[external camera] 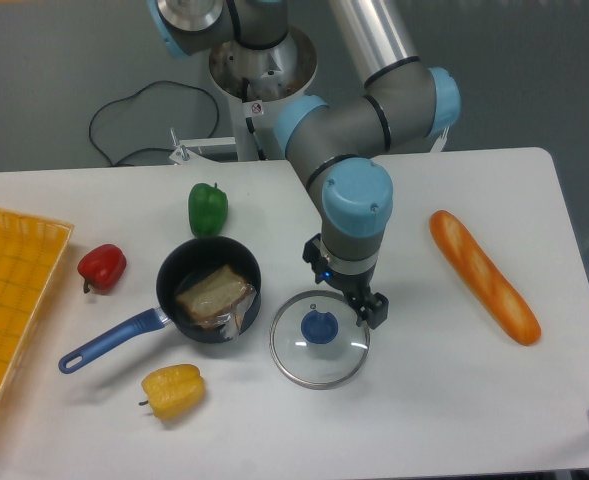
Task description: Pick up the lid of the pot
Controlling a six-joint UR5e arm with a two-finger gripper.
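The pot lid (319,345) is a round glass disc with a metal rim and a blue knob (320,327). It lies flat on the white table, just right of the pot. My gripper (352,300) points down over the lid's upper right rim, to the right of the knob and a little behind it. One dark fingertip (374,312) shows at the rim; the other shows beside the wrist, behind the lid. The jaws look spread, with nothing between them.
A dark pot (210,292) with a blue handle holds a slice of bread, left of the lid. Around it lie a green pepper (207,208), a red pepper (102,267) and a yellow pepper (173,391). A baguette (484,276) lies at the right, and a yellow tray (4,300) at the left edge.
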